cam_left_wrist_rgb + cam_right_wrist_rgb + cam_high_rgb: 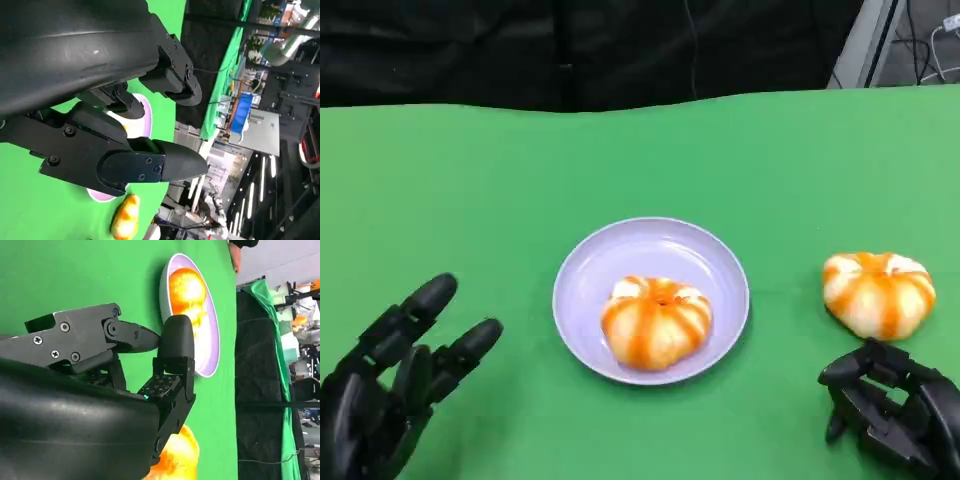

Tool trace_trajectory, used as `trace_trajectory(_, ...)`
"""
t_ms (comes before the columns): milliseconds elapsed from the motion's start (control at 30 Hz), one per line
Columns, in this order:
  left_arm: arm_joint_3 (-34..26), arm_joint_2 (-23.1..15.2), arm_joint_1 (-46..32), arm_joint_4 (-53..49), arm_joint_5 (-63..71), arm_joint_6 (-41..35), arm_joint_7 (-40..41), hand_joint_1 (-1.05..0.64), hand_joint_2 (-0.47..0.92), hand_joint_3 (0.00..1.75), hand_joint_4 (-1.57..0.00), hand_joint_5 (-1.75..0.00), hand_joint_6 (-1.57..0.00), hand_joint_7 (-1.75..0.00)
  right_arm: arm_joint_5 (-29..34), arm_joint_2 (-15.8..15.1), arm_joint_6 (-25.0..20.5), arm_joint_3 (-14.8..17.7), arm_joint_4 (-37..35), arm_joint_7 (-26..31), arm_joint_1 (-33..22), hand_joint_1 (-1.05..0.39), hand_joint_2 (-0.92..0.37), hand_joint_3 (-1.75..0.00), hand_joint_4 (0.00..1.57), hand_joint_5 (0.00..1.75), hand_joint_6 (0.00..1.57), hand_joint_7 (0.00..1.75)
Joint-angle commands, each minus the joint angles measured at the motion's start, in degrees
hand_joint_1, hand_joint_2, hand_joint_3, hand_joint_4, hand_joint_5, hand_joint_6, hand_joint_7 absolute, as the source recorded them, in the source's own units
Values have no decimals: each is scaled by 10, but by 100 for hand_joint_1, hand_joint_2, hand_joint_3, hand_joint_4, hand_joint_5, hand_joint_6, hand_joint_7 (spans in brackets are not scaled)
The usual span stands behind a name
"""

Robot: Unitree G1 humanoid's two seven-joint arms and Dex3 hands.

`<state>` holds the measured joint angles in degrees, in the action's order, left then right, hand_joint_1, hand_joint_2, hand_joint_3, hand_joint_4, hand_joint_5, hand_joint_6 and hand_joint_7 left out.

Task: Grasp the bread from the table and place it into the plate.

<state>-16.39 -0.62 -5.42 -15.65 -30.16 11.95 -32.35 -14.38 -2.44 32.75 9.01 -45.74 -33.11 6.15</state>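
Note:
A lilac plate (650, 245) sits mid-table with one orange-striped bread (657, 320) lying in it. A second, similar bread (878, 293) lies on the green cloth to the plate's right. My right hand (895, 405) is just in front of this second bread, fingers curled in and holding nothing. In the right wrist view the table bread (177, 457) lies close beside the hand's fingers (175, 345), with the plate (210, 355) and its bread (187, 287) beyond. My left hand (390, 385) is moving above the table at the near left, fingers apart and empty, well clear of the plate (145, 117).
Green cloth (480, 190) covers the whole table, with a black curtain behind its far edge. Cables and a stand are at the back right. In the right wrist view a person's hand (234, 257) shows past the plate.

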Motion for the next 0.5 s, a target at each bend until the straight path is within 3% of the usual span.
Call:
trace_trajectory(33,-18,-8,-5,-15,-8,15,-8,-65,92,35,-78,-3,-64,-2,-5,-10,0,6,-1,-2,0,-24,-92,-49,61,174,72,111)
trace_trajectory(167,-31,-8,-15,-15,0,31,6,-54,92,33,-79,-3,-65,-1,-4,-11,1,7,-4,-2,1,-23,-92,-49,60,174,72,111)
trace_trajectory(333,-38,-3,0,-40,9,53,17,-7,92,40,-81,-2,-73,-3,-2,-12,0,7,-3,0,1,-24,-92,-49,61,174,72,112)
trace_trajectory(433,-36,0,6,-60,31,78,32,-2,92,43,-82,-2,-75,-3,-4,-13,-1,8,-4,-3,2,-24,-92,-49,61,174,72,112)
trace_trajectory(500,-32,1,13,-85,65,116,51,4,92,46,-97,-7,-89,-7,-7,-14,-2,10,-5,-7,3,-23,-92,-49,60,174,72,112)
